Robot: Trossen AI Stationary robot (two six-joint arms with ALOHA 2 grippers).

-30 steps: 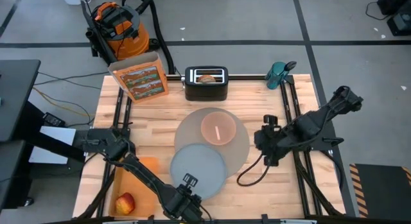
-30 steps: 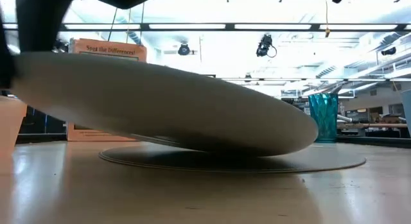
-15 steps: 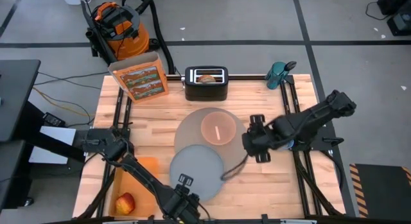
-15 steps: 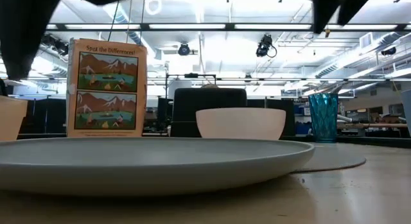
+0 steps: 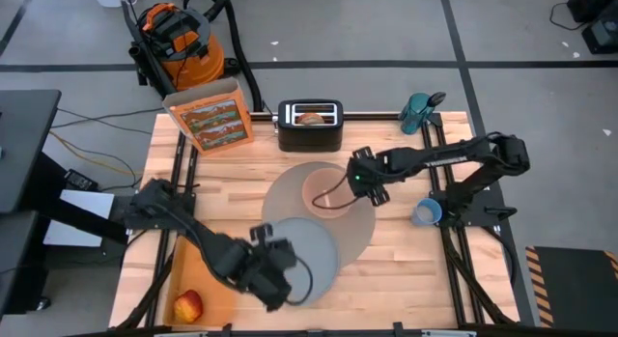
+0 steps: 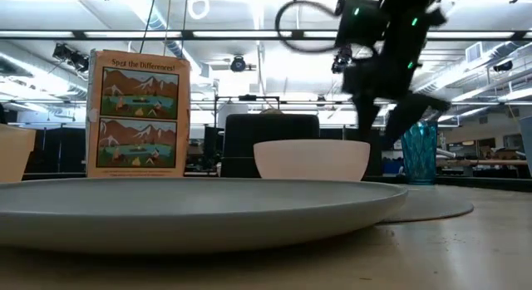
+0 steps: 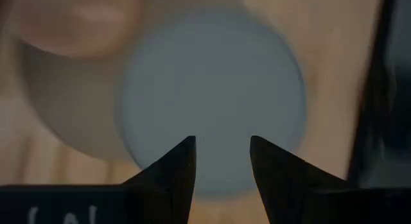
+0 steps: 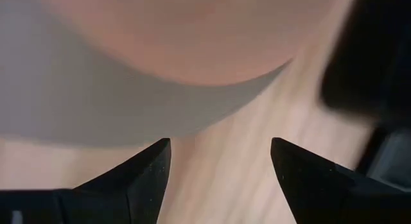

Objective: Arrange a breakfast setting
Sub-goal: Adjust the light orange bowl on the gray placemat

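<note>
Since a second ago I have let the smaller round grey plate point(image 5: 299, 255) down flat, low centre of the high view; my left gripper point(image 7: 221, 161) is parted, empty. Farther up, my right gripper point(image 8: 218, 166) gapes beside the translucent pink bowl point(image 5: 325, 192) on the large round taupe mat point(image 5: 319, 207): light, slick, probably best taken by its rim.

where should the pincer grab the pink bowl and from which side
Grip the rim of the translucent pink bowl from straight above, one finger inside the wall and one outside. It stands upright and open-topped on the large round taupe mat, too wide to span. Take the rim side nearest the right pincer, away from the smaller grey plate.
</note>
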